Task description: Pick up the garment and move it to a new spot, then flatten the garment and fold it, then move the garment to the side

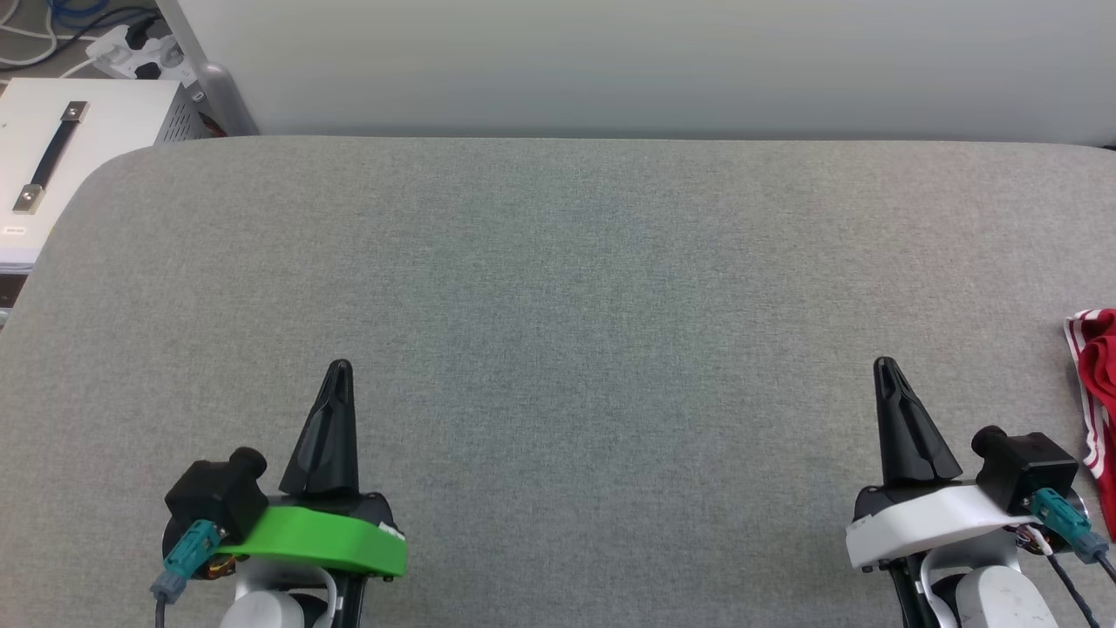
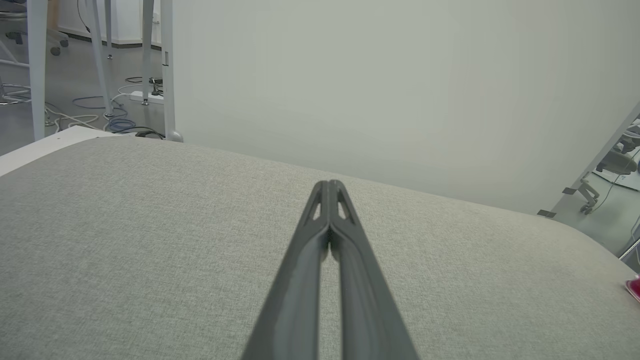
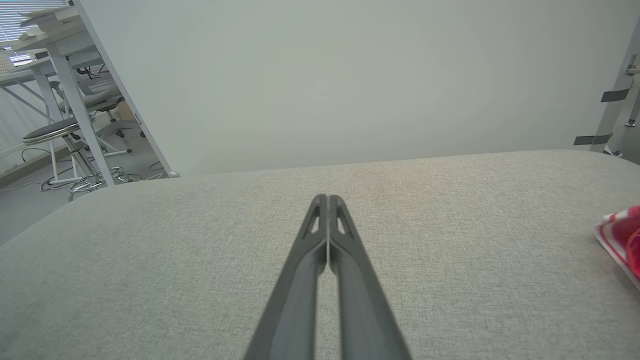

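Both grippers, left gripper (image 1: 338, 371) and right gripper (image 1: 886, 368), pinched closed on nothing above the grey table (image 1: 558, 288); jersey (image 1: 1100, 384) lies at its right edge. Pickup not begun: right arm must reach over, open.

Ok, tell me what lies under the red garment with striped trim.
The red garment with red-white striped trim lies on the grey fabric-covered table. Grey fabric shows around it; anything beneath the cloth is hidden, and the frame cuts off part of the garment.
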`<state>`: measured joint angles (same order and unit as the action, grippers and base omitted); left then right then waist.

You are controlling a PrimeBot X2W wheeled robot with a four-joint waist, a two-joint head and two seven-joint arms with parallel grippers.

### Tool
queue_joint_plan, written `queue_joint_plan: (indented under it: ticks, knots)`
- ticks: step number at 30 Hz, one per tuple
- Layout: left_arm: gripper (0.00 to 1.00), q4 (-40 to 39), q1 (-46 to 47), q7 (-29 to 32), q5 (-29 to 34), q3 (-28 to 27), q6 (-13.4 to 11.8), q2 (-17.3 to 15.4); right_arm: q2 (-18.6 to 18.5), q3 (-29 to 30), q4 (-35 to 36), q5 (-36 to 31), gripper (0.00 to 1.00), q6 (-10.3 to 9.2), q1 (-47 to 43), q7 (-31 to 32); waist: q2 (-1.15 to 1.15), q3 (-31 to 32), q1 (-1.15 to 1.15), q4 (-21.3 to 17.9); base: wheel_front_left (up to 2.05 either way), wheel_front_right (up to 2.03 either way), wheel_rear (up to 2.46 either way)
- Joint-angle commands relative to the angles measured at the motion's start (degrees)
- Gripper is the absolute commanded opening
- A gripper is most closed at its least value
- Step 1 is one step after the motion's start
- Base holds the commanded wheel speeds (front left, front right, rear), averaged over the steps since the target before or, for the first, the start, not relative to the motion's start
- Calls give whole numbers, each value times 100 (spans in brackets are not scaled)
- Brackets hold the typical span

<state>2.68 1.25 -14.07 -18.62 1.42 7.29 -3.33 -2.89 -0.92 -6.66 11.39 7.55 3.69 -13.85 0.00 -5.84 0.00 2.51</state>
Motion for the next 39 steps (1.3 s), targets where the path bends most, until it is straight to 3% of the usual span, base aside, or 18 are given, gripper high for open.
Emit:
queue_joint_plan:
  ticks: [1, 39]
  knots:
    - [0, -17, -7, 29, 89, -8, -36, 3, 0, 0, 33, -60, 0, 0, -18, 26, 0, 9, 0, -4, 0, 0, 0]
    - [0, -96, -44, 465, 650, -50, -255, 17, 1, 29, 233, -401, 0, -2, -129, 455, 0, 191, 0, -82, 0, 0, 0]
